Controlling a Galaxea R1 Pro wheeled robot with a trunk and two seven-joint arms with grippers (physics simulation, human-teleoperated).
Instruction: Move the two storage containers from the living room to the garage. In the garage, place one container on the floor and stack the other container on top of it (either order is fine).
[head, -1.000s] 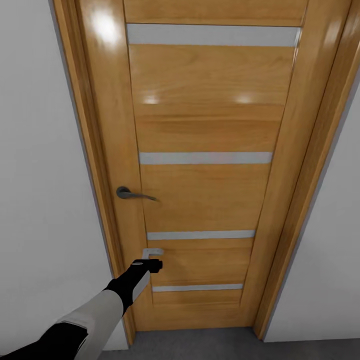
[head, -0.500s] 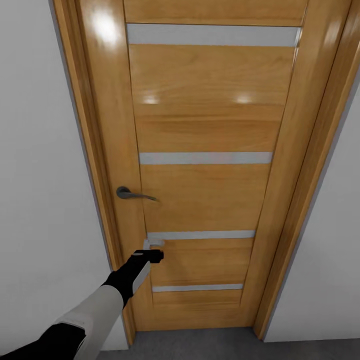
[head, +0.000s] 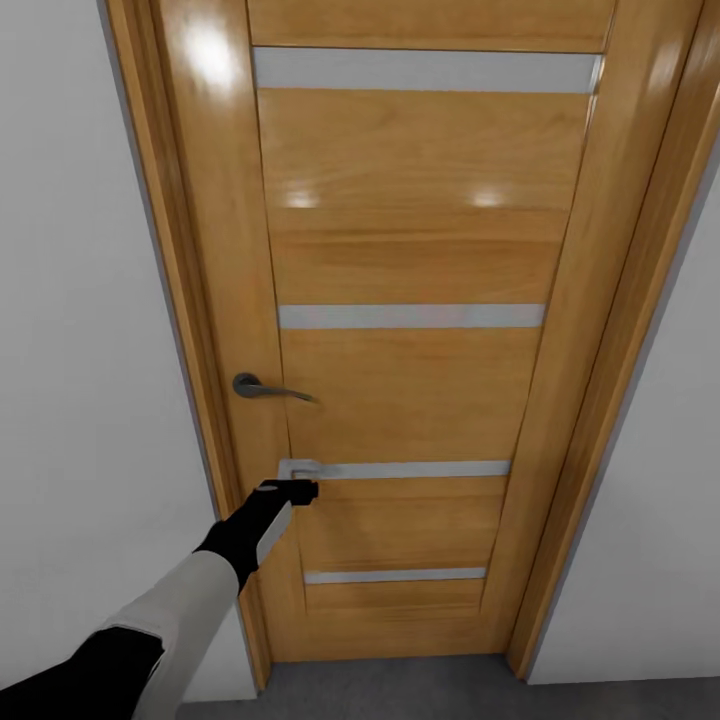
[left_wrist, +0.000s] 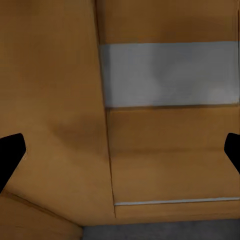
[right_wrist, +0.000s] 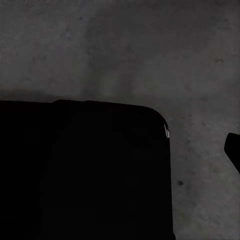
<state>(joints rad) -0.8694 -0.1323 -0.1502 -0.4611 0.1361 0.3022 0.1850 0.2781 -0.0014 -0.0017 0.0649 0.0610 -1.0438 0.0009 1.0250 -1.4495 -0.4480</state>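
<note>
The left end effector (head: 302, 478) reaches forward at the lower left of the wooden door (head: 410, 270), at the level of the third grey strip (head: 400, 469) set across it, at that strip's left end. In the left wrist view its two dark fingertips (left_wrist: 11, 152) stand wide apart at the picture's edges with nothing between them, so it is released, and the door's surface lies close ahead of it.

The door is shut, of glossy honey-coloured wood with four pale grey horizontal strips. Its dark metal lever handle (head: 268, 388) sits near the left edge, above the end effector and apart from it. The door's left edge meets the wooden frame (head: 170, 240) just left of the black wrist; the frame's right post (head: 610, 370) runs down at the right. White wall (head: 70, 380) flanks the frame on both sides. A narrow band of dark grey floor (head: 400, 690) shows at the door's foot, giving little room ahead.

In the right wrist view one dark fingertip (right_wrist: 233, 150) of the right end effector (right_wrist: 220, 165) shows at the edge, over mottled grey concrete floor (right_wrist: 150, 60), beside a large black shape (right_wrist: 80, 175) that I cannot identify; whether it is released or clenched I cannot tell.
</note>
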